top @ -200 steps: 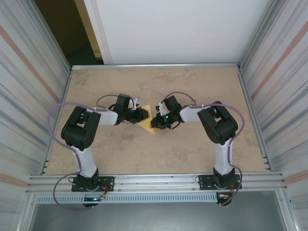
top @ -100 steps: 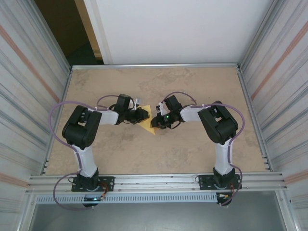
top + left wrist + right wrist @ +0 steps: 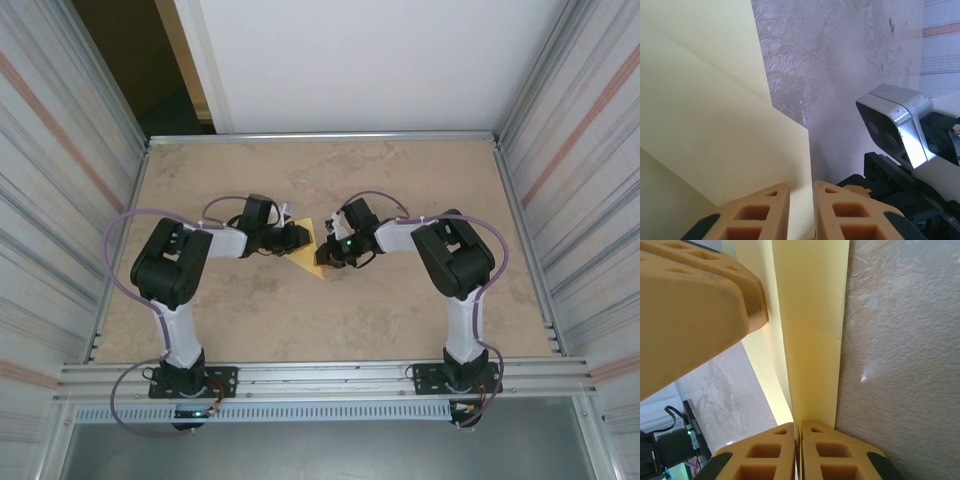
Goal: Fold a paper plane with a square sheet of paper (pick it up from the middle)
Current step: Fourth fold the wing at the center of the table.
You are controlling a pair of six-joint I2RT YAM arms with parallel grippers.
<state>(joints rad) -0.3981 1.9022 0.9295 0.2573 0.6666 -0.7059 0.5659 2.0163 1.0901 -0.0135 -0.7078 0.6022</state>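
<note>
The yellow sheet of paper (image 3: 309, 257) lies at the table's middle, folded into overlapping layers with a pointed outline. My left gripper (image 3: 302, 238) reaches it from the left and my right gripper (image 3: 323, 250) from the right. In the left wrist view the jaws of the left gripper (image 3: 801, 188) stand a narrow gap apart over the flat paper (image 3: 705, 125), whose edge shows in the gap. The right gripper (image 3: 800, 424) is shut on a raised fold of the paper (image 3: 812, 315), seen edge-on. A left finger (image 3: 695, 305) hangs just above that fold.
The beige table (image 3: 400, 310) is framed by metal rails and ribbed side walls (image 3: 590, 200). The right wrist's silver camera housing (image 3: 895, 127) sits close to my left fingers. Both arms' purple cables (image 3: 120, 250) loop beside the elbows.
Little differs: the left arm's elbow has edged slightly to the right, while the paper and both grippers stay at the same spot.
</note>
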